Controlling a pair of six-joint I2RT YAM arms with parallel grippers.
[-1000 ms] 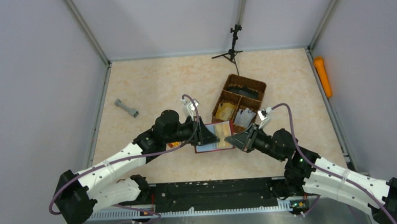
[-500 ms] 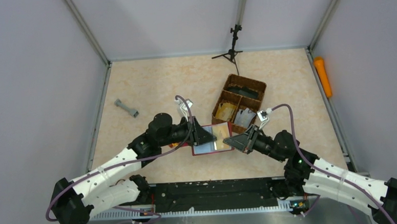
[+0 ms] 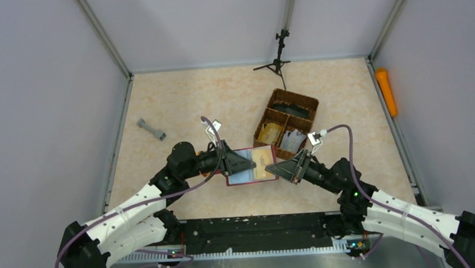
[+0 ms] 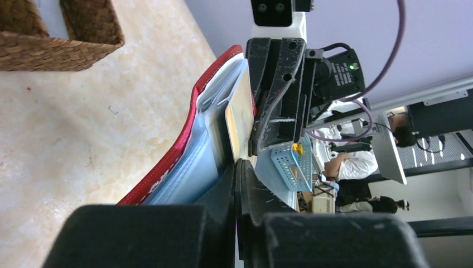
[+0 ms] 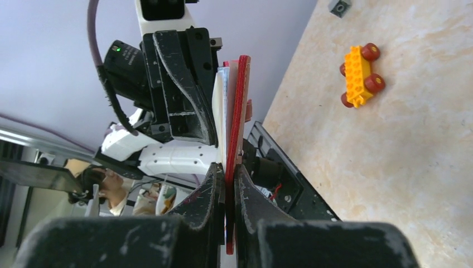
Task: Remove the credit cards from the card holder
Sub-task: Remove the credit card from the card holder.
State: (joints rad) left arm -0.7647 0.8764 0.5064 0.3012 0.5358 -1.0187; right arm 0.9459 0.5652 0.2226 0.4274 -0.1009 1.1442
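The dark red card holder [image 3: 240,178] hangs open above the table between my two grippers, its pale blue lining facing up. A tan-gold credit card [image 3: 263,161] sticks out of its pockets. My left gripper [image 3: 252,164] is shut on that card's edge; in the left wrist view the card [image 4: 241,103] runs down into the shut jaws [image 4: 237,163] beside the red cover [image 4: 184,139]. My right gripper [image 3: 272,168] is shut on the holder's right edge, and in the right wrist view the red cover [image 5: 243,100] passes between its jaws [image 5: 226,170].
A brown wicker divided basket [image 3: 299,100] stands just behind the holder, with a tan card [image 3: 270,132] and a grey card [image 3: 292,141] in its near compartments. A yellow toy car [image 5: 358,75], a grey dumbbell piece [image 3: 151,129], a small tripod [image 3: 277,61] and an orange object [image 3: 386,91] lie around.
My left gripper has closed and its arm has risen a little. The holder and my right gripper have risen slightly with it.
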